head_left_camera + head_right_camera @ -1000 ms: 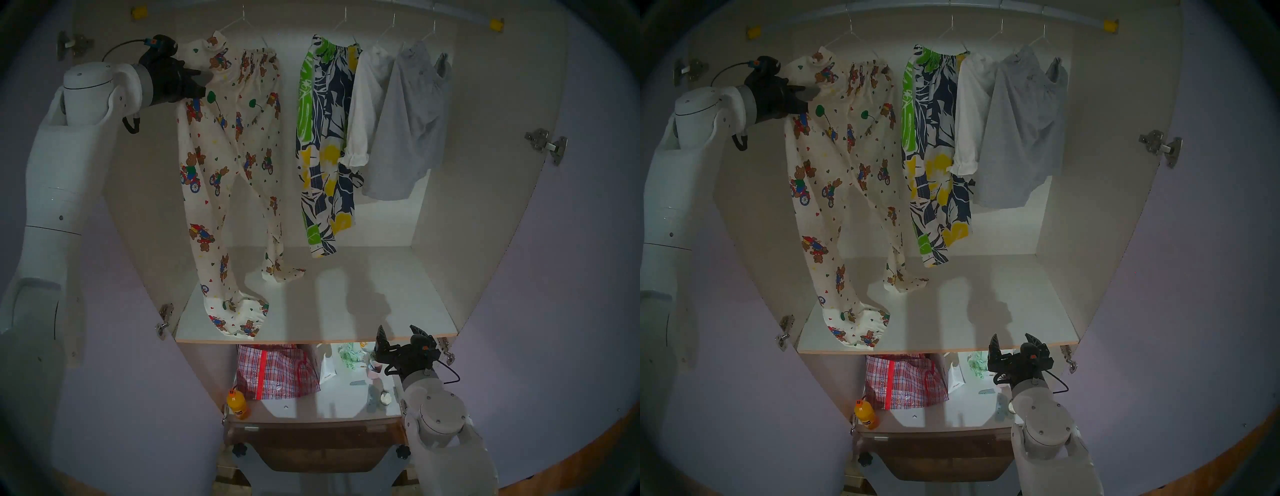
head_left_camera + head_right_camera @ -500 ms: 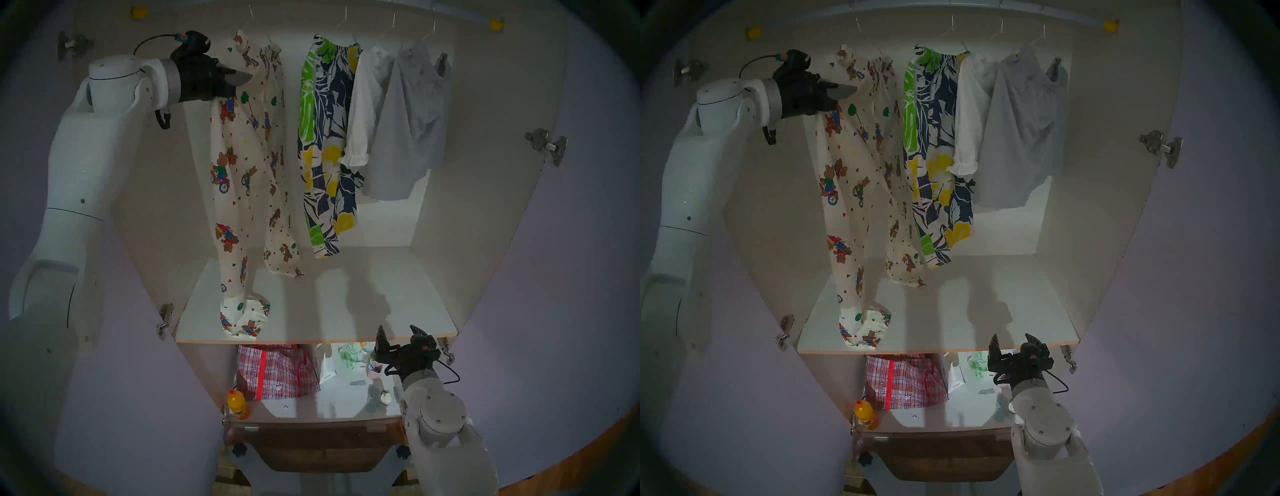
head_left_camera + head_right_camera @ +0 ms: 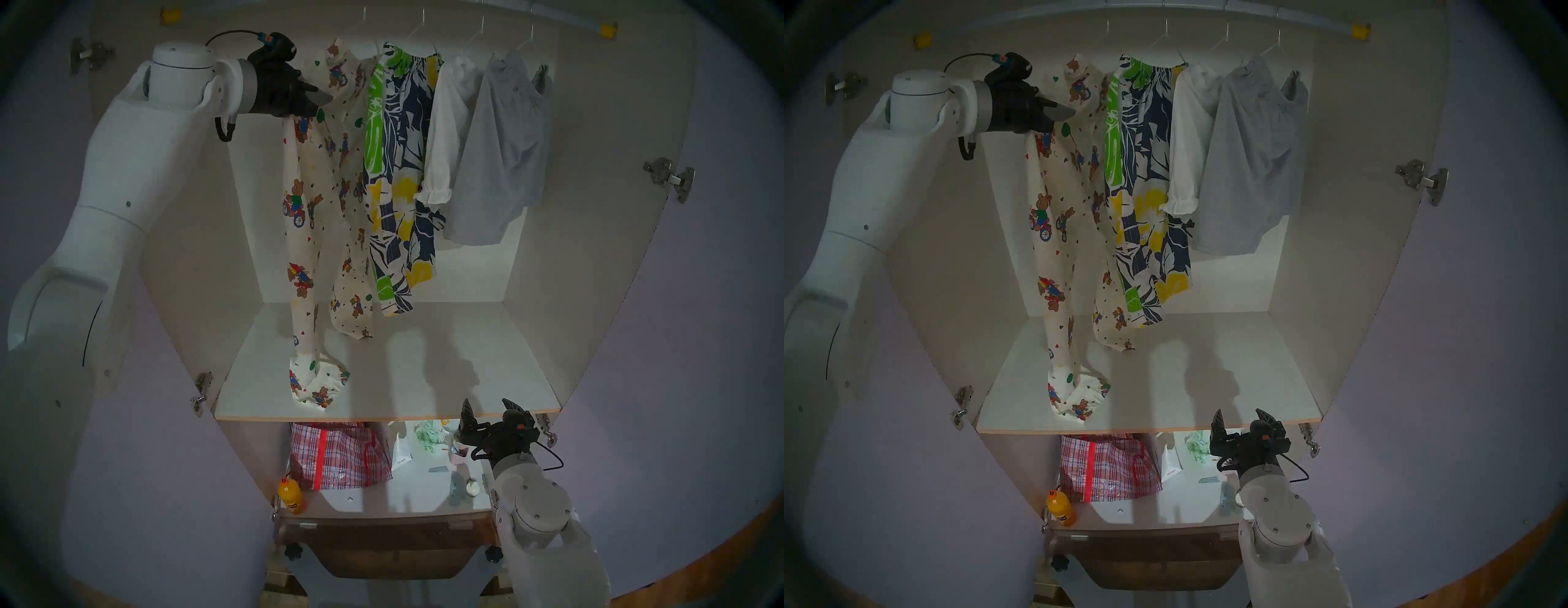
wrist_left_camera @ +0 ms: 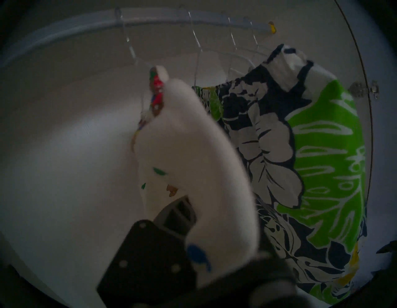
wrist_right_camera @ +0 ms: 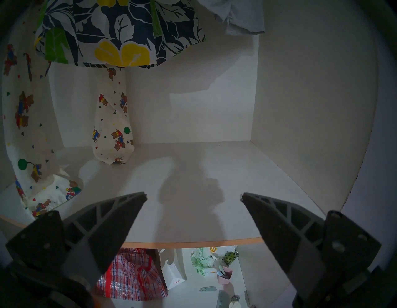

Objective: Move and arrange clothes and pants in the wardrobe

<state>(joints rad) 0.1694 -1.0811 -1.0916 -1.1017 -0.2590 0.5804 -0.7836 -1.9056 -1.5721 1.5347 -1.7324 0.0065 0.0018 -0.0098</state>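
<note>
Left claw (image 3: 324, 98), clamped on the teddy-bear pants (image 3: 303, 204), has slid them along the rail (image 4: 64, 32) against the leaf-print pants (image 3: 396, 170); grouping looks nearly done; right claw (image 3: 492, 414) hangs open, idle.

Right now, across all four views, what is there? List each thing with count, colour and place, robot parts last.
teddy-bear pants: 1, cream print, hung left of the others, leg ends on the shelf.
leaf-print pants: 1, green, navy, yellow, white, beside the bear pants.
white shirt: 1, white, right of the leaf pants.
grey T-shirt: 1, light grey, rightmost.
rail: 1, grey with yellow ends, top.
shelf: 1, white, mid wardrobe.
plaid bag: 1, red check, below the shelf.
bottle: 1, orange, lower left.
left tool: shut on the bear pants' waist.
right tool: open, empty, at the shelf edge.
</note>
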